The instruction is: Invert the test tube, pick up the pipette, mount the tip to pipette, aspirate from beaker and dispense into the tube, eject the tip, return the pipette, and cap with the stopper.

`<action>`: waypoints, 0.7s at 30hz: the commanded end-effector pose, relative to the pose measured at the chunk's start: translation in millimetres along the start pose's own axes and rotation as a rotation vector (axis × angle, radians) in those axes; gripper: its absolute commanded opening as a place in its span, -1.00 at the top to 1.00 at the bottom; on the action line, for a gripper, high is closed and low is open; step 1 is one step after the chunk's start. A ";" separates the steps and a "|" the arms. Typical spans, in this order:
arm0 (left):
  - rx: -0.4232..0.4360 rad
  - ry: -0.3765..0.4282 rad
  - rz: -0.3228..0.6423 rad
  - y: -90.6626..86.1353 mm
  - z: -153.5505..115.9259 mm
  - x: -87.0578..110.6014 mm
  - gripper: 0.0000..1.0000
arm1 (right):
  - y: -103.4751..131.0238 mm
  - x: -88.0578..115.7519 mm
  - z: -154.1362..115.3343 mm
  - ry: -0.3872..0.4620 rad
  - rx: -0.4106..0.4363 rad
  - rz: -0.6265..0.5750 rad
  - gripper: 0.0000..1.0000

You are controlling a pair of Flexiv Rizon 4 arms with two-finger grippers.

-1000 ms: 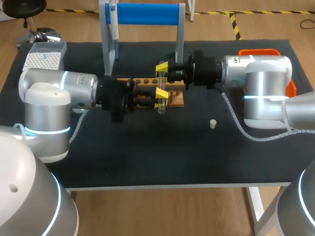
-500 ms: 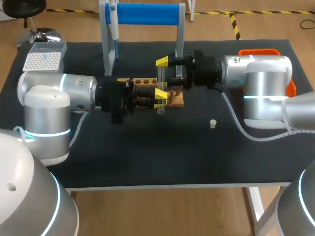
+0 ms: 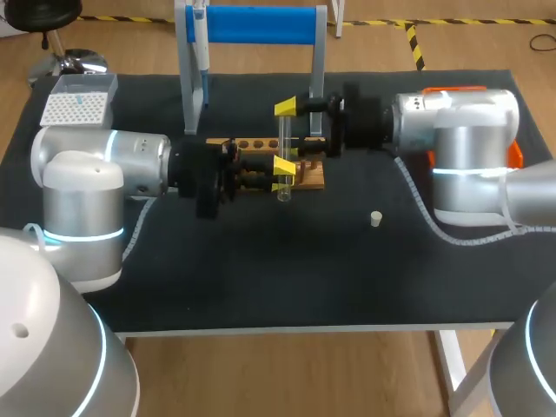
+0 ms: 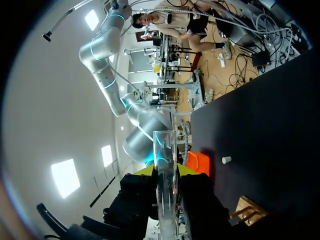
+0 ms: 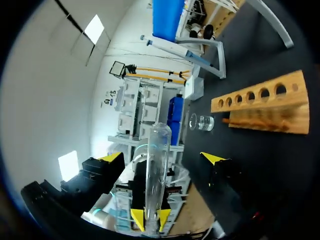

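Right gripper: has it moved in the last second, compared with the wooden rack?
Yes. In the head view the right gripper opened: its upper fingertip shifted away from the wooden rack, toward the blue stand bar.

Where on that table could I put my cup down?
The broad front strip of the table, between the arms and the near edge, is bare save the small stopper. It is crowded at the wooden rack, where left gripper and right gripper meet around the test tube.
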State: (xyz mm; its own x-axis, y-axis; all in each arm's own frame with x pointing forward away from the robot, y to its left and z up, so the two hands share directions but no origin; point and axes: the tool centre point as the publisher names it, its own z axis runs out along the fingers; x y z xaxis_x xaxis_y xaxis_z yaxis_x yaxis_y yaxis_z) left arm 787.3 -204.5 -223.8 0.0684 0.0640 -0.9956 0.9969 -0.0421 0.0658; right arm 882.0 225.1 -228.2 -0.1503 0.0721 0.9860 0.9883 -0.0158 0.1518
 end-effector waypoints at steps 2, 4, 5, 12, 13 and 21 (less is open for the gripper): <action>-0.001 0.002 0.001 -0.3 0.1 -0.6 1.00 | -3.1 11.4 -35.2 -0.124 -0.016 -0.174 -1.00; -0.001 0.002 0.001 -0.3 0.1 -0.6 1.00 | -1.0 12.0 -49.0 -0.153 -0.034 -0.236 -1.00; -0.001 0.002 0.001 -0.3 0.1 -0.6 1.00 | 0.0 12.6 -55.7 -0.162 -0.043 -0.266 -1.00; -0.001 0.002 0.001 -0.3 0.1 -0.6 1.00 | 1.1 7.2 -93.3 -0.248 -0.080 -0.546 -1.00; -0.001 0.002 0.001 -0.3 0.1 -0.6 1.00 | 0.1 5.0 -97.3 -0.274 -0.087 -0.573 -1.00; -0.001 0.002 0.001 -0.3 0.1 -0.6 1.00 | 0.1 5.0 -97.3 -0.274 -0.087 -0.573 -1.00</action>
State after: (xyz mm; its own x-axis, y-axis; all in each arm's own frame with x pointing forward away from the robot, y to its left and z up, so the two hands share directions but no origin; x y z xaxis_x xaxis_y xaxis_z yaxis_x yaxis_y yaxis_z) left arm 787.2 -204.4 -223.8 0.0684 0.0640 -0.9956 0.9969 -0.0421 0.0658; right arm 885.1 128.4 -218.0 -0.6340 0.3293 0.6997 0.7481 0.0323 0.6627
